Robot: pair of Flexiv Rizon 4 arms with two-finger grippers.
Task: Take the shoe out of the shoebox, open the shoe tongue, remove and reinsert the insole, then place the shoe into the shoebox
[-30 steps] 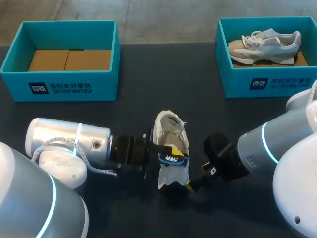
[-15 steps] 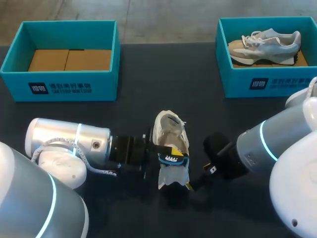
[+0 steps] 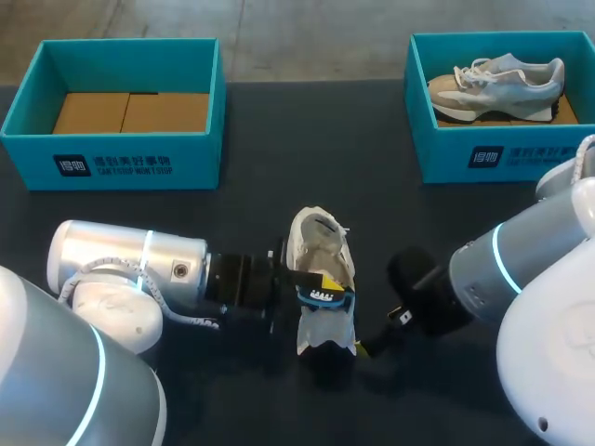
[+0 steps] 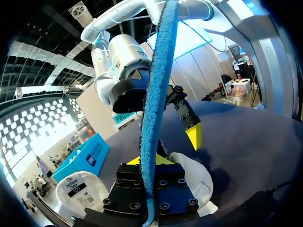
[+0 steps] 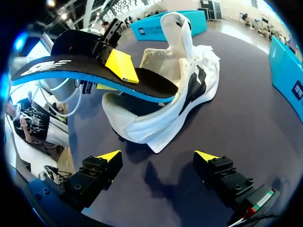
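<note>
A white shoe lies on the dark table at the middle front, and shows as the shoe ahead of my right gripper. My left gripper comes in from the left and is shut on the black-and-blue insole, which lies partly over the shoe's opening with one end sticking out. In the left wrist view the insole stands edge-on between the left gripper fingers. My right gripper is low at the shoe's right. The right gripper is open and holds nothing.
An open teal shoebox with a cardboard bottom stands at the back left. At the back right a second teal box holds another pale shoe. Bare tabletop lies between the boxes and the arms.
My right arm has drawn back slightly to the right, away from the shoe. The left arm, the insole and the shoe have stayed in place.
</note>
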